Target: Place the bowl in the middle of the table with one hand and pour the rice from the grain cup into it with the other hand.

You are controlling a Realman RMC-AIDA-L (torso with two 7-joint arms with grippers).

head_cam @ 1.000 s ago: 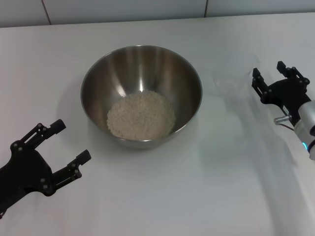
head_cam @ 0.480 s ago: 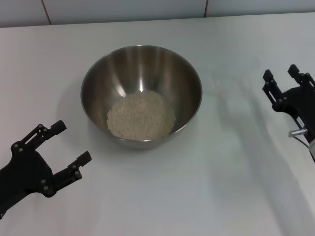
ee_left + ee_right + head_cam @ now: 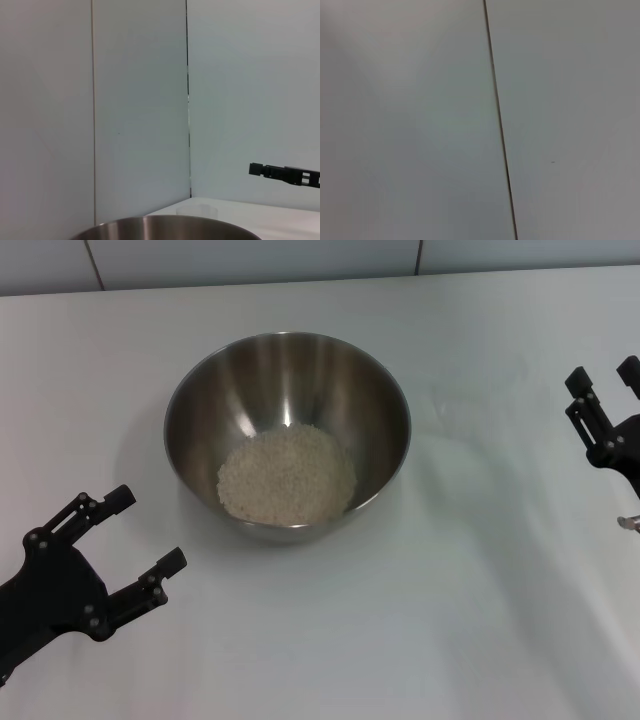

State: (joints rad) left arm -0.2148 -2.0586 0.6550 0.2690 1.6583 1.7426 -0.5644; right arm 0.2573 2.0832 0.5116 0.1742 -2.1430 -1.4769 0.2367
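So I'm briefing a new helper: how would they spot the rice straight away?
Find the white table; near its middle stands a wide steel bowl. The rice is the pale, grainy heap on the bowl's bottom, the only matte patch against the shiny metal.

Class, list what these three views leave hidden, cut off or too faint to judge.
- Grain cup: head view shows only a faint trace on the table; in the left wrist view, the bowl rim hides its base.
- Whether rice remains in the cup: cannot tell.
- Right gripper: cut off by the head view's edge.
- Right wrist view: only wall panels.
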